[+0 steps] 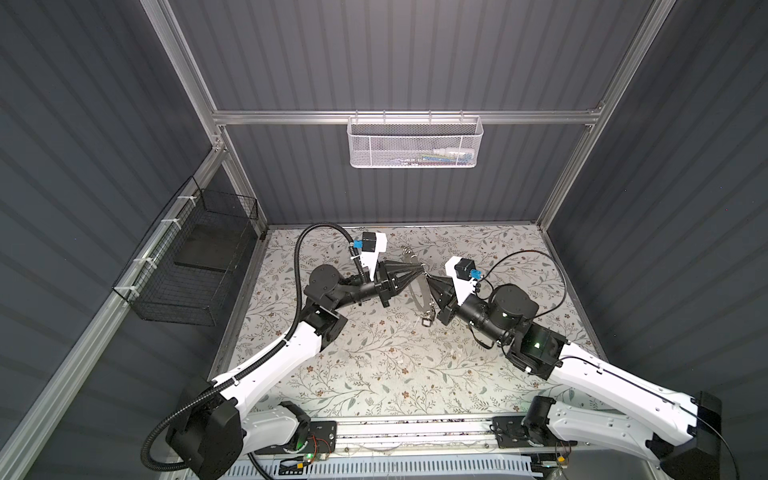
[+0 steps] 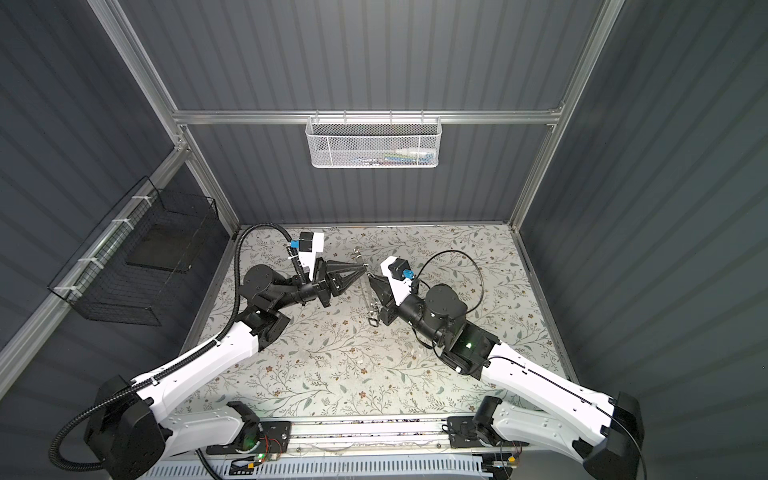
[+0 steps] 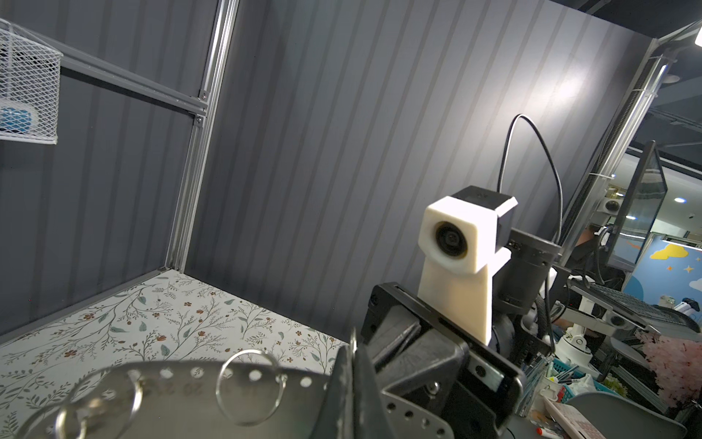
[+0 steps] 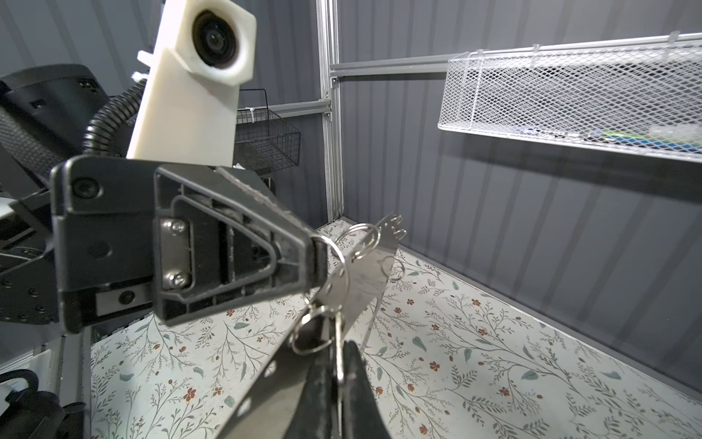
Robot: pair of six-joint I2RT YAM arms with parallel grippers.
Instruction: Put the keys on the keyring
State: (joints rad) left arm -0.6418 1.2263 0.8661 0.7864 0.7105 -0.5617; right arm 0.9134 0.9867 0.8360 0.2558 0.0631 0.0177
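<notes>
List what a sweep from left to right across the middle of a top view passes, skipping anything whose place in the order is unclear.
black wire basket → left wrist camera → keyring, held up on edge → right wrist camera

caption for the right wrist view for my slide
Bimanual hold: the keyring above the floral table, split rings on its rim pinched by the left gripper and the right gripper.

The keyring [image 4: 366,279] is dull brushed metal, its split rings [image 3: 249,387] glossy wire; the left gripper [image 4: 317,262] looks matt black plastic, the table cover [image 1: 374,365] printed and matt.
</notes>
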